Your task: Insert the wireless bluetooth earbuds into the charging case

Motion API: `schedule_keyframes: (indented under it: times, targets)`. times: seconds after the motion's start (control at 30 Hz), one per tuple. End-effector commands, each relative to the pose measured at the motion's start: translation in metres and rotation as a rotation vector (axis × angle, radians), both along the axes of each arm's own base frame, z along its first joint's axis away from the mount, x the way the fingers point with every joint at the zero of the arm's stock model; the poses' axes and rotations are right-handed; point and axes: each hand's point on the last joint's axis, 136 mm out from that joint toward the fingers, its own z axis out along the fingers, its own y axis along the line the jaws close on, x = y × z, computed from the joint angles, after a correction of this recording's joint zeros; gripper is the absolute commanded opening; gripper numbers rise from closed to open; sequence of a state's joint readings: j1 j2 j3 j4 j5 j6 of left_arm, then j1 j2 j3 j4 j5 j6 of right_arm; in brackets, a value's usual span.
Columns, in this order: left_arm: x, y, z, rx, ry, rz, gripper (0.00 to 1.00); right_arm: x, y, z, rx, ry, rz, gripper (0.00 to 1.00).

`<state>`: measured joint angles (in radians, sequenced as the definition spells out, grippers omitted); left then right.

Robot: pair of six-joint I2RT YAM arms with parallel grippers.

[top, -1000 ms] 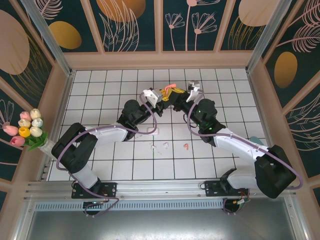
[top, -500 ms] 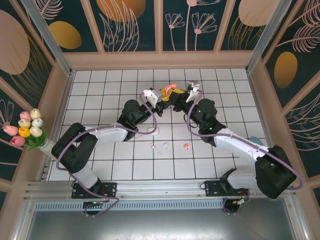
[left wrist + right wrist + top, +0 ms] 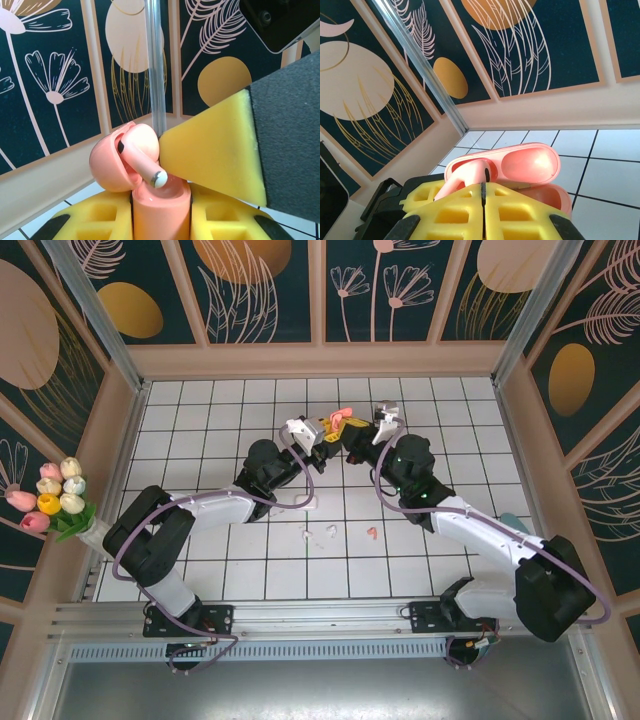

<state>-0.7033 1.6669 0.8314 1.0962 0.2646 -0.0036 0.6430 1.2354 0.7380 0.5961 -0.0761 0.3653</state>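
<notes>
Your white-tiled worktop (image 3: 200,430) spreads across the whole enclosure, and both arms reach over it to meet at the far middle. Your left claw (image 3: 322,430) is clamped on the salmon-pink charging case (image 3: 161,210), its yellow pads squeezing the body from both sides and holding it upright, off the tiles. The case's lid (image 3: 107,167) is hinged open. Your right claw (image 3: 484,197) has its yellow pads (image 3: 455,210) pressed flush together, and their tip sits against the case's mouth. You cannot tell whether anything is pinched between them. A pink earbud (image 3: 140,160) leans in the open case, head up by the lid and its silver-tipped stem jutting out, touching the right claw's pad. Well apart, on the near tiles between the arms, lie two white earbuds (image 3: 305,535) just beside each other, and a loose pink earbud (image 3: 371,533) to their right.
</notes>
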Motion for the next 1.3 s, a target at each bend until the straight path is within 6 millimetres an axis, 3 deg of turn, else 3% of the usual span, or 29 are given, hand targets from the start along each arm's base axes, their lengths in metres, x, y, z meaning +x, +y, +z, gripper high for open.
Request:
schedule_keyframes:
  times: [0.0,0.23,0.6,0.97,1.27]
  targets:
    - [-0.013,0.004,0.036,-0.083,-0.104,-0.023,0.0,-0.002,0.0,-0.002,-0.042,0.02,0.013,0.09]
    - [-0.015,0.006,0.022,-0.092,-0.078,-0.022,0.0,-0.003,0.003,-0.018,-0.086,0.08,0.033,0.1]
    - [-0.023,0.014,0.007,-0.163,-0.023,-0.045,0.0,-0.003,0.005,-0.05,-0.128,0.203,0.036,0.22]
    - [-0.03,0.019,0.0,-0.201,-0.003,-0.06,0.0,-0.003,0.003,-0.054,-0.114,0.252,0.023,0.28]
    - [-0.027,0.017,-0.017,-0.193,0.026,-0.06,0.0,-0.003,-0.001,-0.038,-0.08,0.254,0.002,0.35]
